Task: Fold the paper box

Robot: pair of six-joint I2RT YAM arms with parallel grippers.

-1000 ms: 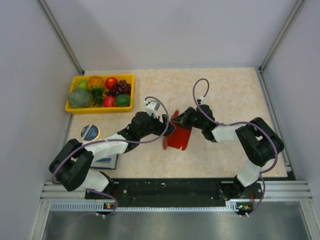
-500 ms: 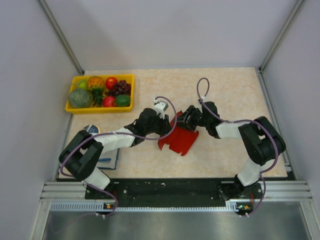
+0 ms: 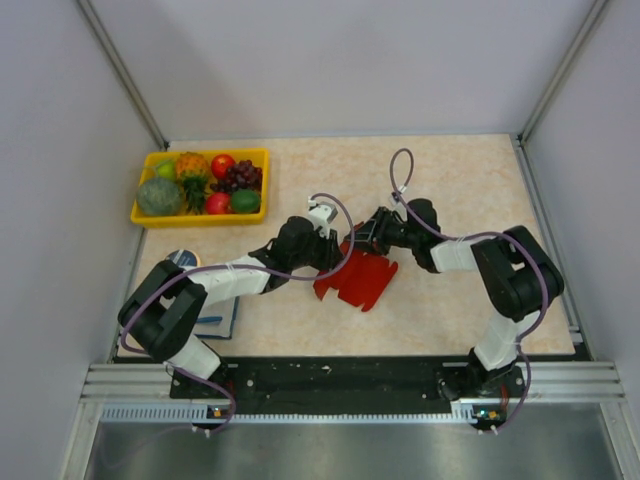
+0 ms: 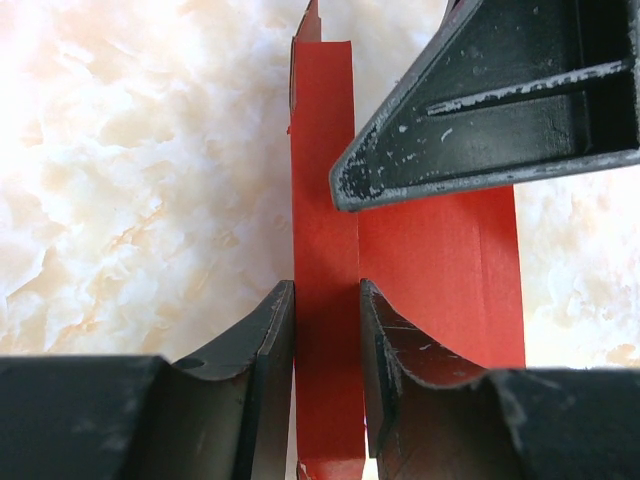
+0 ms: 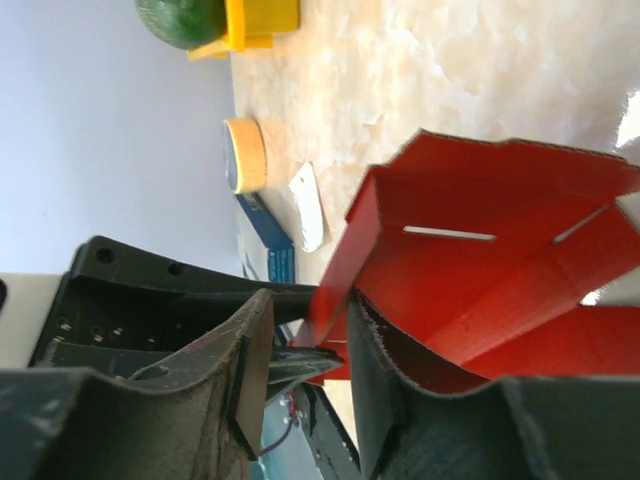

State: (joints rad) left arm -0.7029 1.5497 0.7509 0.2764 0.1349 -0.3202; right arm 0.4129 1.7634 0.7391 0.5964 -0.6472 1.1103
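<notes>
The red paper box (image 3: 360,285) lies partly opened on the table between the two arms, one flap standing up. My left gripper (image 3: 335,252) comes in from the left; in the left wrist view it (image 4: 325,320) is shut on a narrow upright strip of the box (image 4: 440,260), which fills the gap between the fingers. My right gripper (image 3: 364,238) reaches in from the right. In the right wrist view it (image 5: 310,340) is open around the edge of a red wall (image 5: 500,270); the wall leans on one finger, clear of the other.
A yellow tray (image 3: 200,218) of fruit stands at the back left. A round yellow tin (image 5: 245,155), a whitish wrapper (image 5: 308,205) and a blue notebook (image 3: 215,320) lie at the left, near the left arm. Grey walls close in both sides.
The box has turned a little. The left gripper has closed on a flap. The right gripper has opened and shifted slightly up and left.
</notes>
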